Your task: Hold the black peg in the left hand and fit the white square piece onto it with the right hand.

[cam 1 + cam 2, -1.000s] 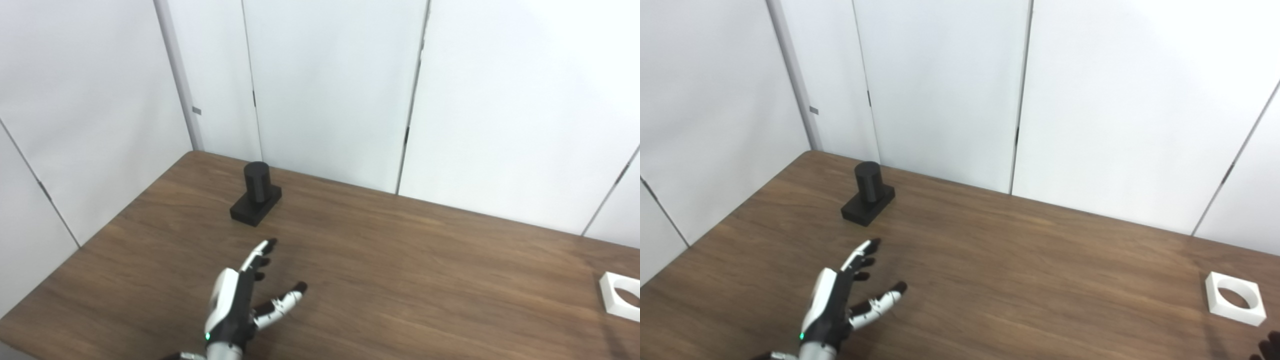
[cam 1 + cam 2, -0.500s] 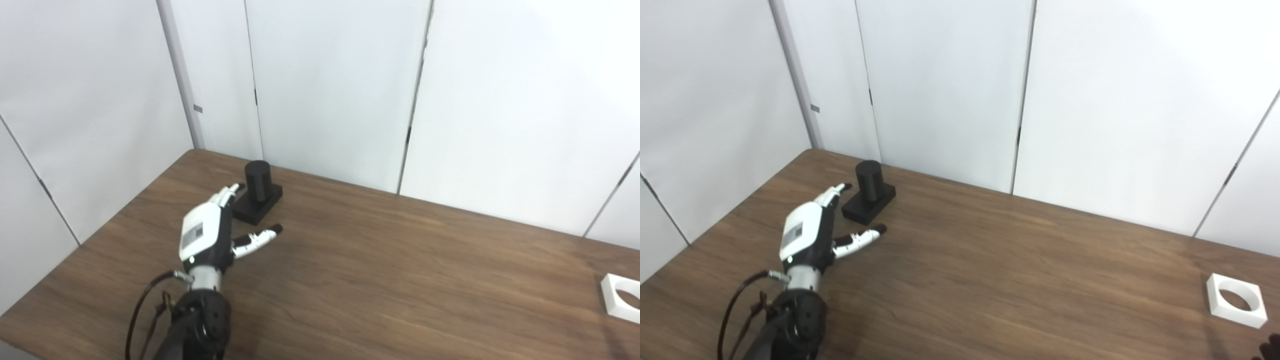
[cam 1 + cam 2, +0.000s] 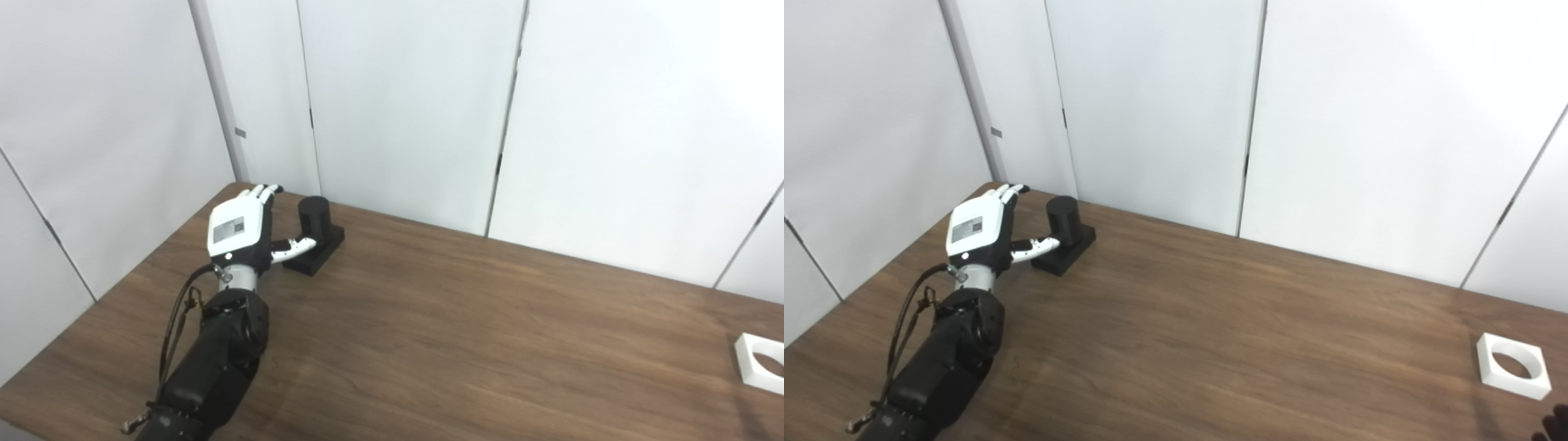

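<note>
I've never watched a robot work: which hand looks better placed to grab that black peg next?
The left hand: it is open right beside the black peg, thumb reaching toward it. The right hand barely shows at the frame's edge, near the white square piece.

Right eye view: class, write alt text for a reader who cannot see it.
A robot's white-backed left hand, open, reaches beside a black cylindrical peg on a square black base at the far left of a brown wooden table. A white square piece with a round hole lies far right.
</note>
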